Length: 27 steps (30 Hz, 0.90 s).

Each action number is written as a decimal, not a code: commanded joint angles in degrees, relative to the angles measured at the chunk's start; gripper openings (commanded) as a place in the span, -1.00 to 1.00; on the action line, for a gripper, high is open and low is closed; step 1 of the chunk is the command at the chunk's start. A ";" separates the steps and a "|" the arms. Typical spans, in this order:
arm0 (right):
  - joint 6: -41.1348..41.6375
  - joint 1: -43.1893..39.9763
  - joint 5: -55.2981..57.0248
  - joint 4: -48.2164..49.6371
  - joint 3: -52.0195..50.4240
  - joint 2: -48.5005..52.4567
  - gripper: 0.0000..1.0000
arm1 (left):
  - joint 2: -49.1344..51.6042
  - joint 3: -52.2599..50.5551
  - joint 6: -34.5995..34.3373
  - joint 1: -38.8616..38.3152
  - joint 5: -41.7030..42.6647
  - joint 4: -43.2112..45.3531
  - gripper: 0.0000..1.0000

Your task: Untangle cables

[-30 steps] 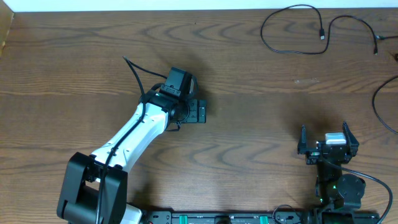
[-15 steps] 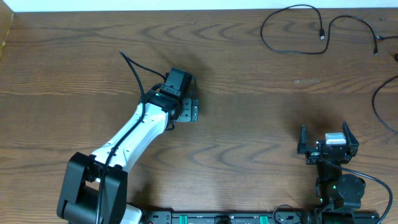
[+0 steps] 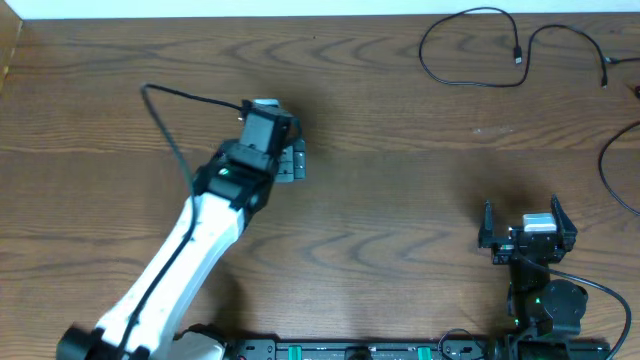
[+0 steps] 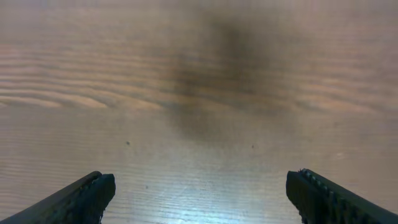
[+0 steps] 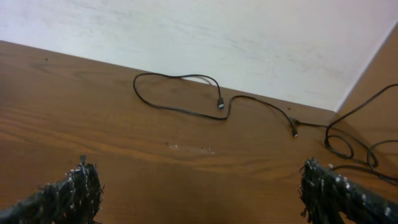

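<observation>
Thin black cables lie at the table's far right. One forms a loop (image 3: pixel 455 55) that ends in a small plug (image 3: pixel 517 56). A second (image 3: pixel 570 38) runs to the right edge, and a third (image 3: pixel 612 172) curves along that edge. In the right wrist view the loop (image 5: pixel 177 93) and the second cable (image 5: pixel 264 104) lie far ahead, with coils (image 5: pixel 348 144) at the right. My left gripper (image 3: pixel 290 160) is open over bare wood (image 4: pixel 199 186), far from the cables. My right gripper (image 3: pixel 522 224) is open and empty (image 5: pixel 208 186) near the front edge. No white cord is clearly visible.
A thick black wire (image 3: pixel 170 110) belonging to the left arm arcs out to its left. The table's far edge meets a white wall (image 5: pixel 249 37). The arm bases stand along the front edge (image 3: pixel 360 350).
My left arm has swung left and a little farther back, with the gripper staying open. Its own wire has swung left with it. The right arm and the cables have not moved.
</observation>
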 commanded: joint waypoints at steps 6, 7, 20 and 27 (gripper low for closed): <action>0.90 0.24 0.70 -0.26 -0.11 -0.31 0.99 | -15.23 -7.91 -0.02 7.56 2.38 -0.26 0.89; 0.90 0.24 0.70 -0.26 -0.11 -0.31 0.99 | -16.87 -9.18 -0.07 8.31 3.34 -0.26 0.89; 0.90 0.24 0.70 -0.26 -0.11 -0.31 0.98 | -41.09 -24.83 -0.37 16.44 15.06 3.43 0.90; 0.90 0.24 0.70 -0.26 -0.11 -0.31 0.98 | -53.09 -27.98 -0.31 16.44 20.70 1.49 0.89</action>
